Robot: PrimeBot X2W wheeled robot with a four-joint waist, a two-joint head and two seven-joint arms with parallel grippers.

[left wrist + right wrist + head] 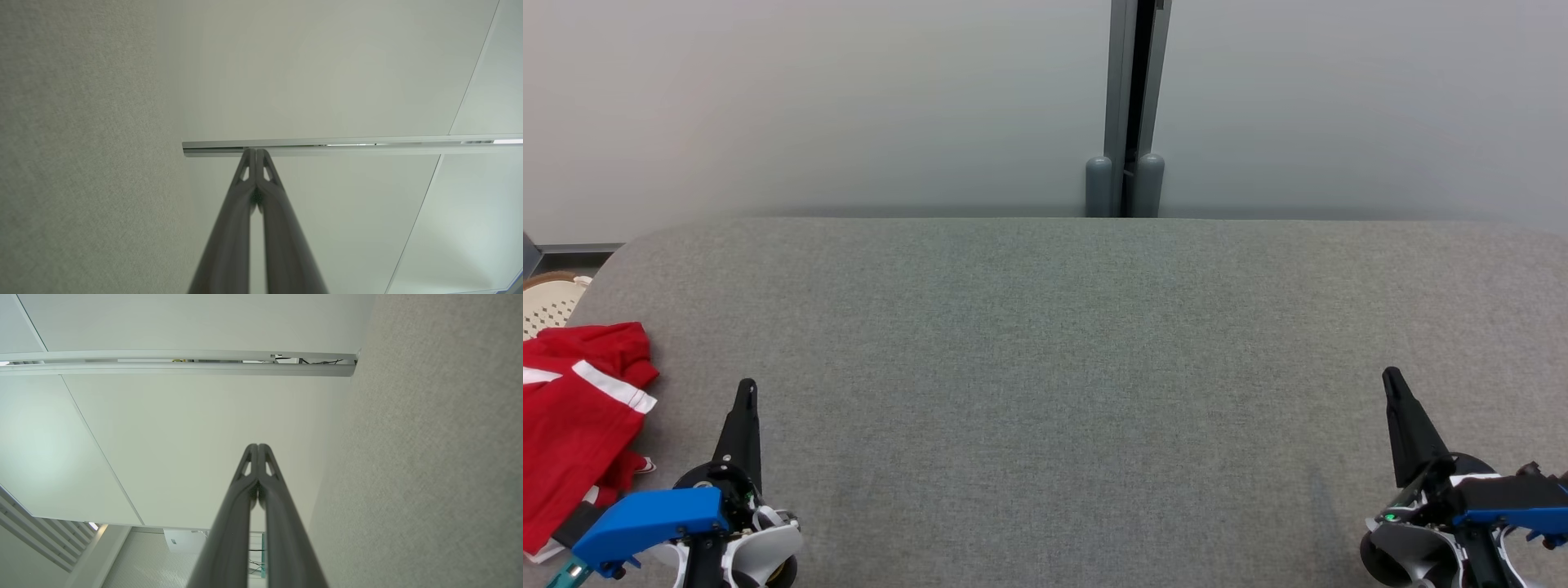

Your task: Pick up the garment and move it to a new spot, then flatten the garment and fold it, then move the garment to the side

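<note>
A red garment (pixel 572 416) with white stripes lies crumpled at the left edge of the grey padded table (pixel 1062 367), partly cut off by the head view's border. My left gripper (pixel 746 390) hovers low at the lower left, just right of the garment and apart from it, fingers pressed together and holding nothing. At the lower right my right gripper (pixel 1391 377) is likewise shut and empty, far from the garment. In the wrist views the left gripper (pixel 256 152) and the right gripper (pixel 258 447) each show their tips touching.
A pale wall with a grey vertical post (pixel 1127 106) stands behind the table's far edge. A cream perforated basket (pixel 551 302) sits off the table's left corner, behind the garment. The wrist views look at white wall panels and the grey fabric surface.
</note>
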